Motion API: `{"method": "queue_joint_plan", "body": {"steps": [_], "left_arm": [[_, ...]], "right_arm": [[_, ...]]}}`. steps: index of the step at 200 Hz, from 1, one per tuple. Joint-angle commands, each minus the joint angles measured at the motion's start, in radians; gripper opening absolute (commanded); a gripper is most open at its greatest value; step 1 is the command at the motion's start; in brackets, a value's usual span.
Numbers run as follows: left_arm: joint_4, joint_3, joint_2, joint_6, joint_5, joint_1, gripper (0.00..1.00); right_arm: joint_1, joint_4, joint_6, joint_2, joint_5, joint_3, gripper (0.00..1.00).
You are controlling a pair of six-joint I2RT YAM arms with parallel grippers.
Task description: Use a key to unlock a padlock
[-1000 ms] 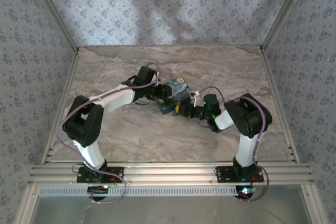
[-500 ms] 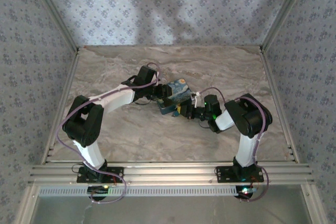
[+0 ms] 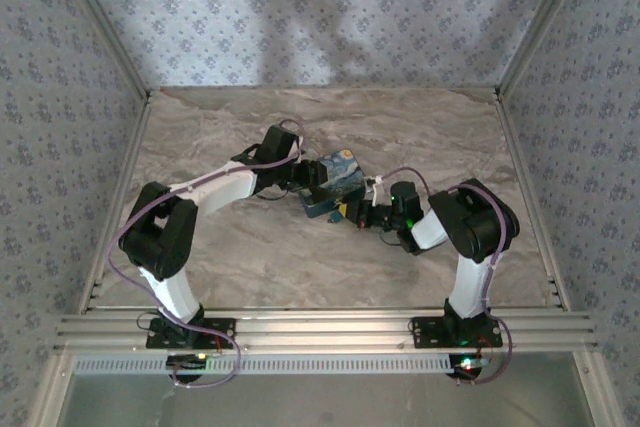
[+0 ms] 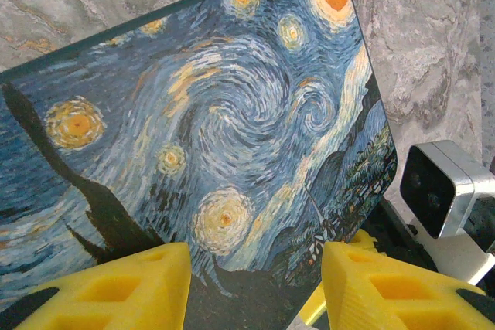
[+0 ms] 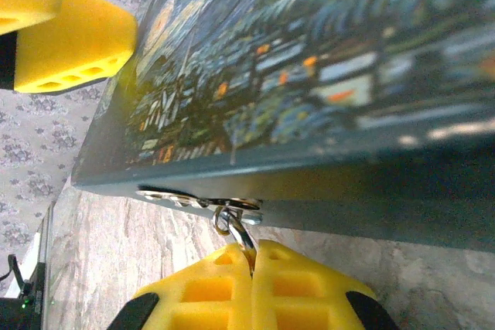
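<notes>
Reaching in from both sides in the top view, the two arms are meeting at a blue painted box [image 3: 340, 169] that is lying near the middle of the marble bench [image 3: 420, 127]. The left tool [image 3: 314, 183] is sitting at the box's left end, and the right tool [image 3: 349, 212] is pressing in at its near edge. In the left wrist view the left tool [image 4: 255, 260] is standing about half open, its yellow fingers [image 4: 116, 287] hovering over the box's lid, while a small silver camera [image 4: 445, 191] is showing just beyond the box's right corner. In the right wrist view the right tool [image 5: 254, 260] is pinching fully shut on the padlock [image 5: 230, 223], whose thin metal loop is hanging from a clasp [image 5: 193, 199] on the front edge of the box [image 5: 309, 75], just above the bench [image 5: 139, 253]. The lock's body is lying hidden from this view. A yellow finger [image 5: 73, 48] of the left tool is hovering above the box's lid.
</notes>
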Motion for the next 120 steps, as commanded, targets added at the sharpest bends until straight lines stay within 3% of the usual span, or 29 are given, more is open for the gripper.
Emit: {"method": "queue_joint_plan", "body": {"steps": [1,120], "left_arm": [[-0.023,-0.039,0.014,0.007,-0.018,-0.006,0.48],[-0.008,-0.080,-0.007,0.012,-0.013,0.001,0.48]], "right_arm": [[-0.011,0.034,0.018,-0.010,0.015,-0.008,0.03],[-0.080,0.039,0.121,-0.075,0.074,-0.002,0.01]]}}
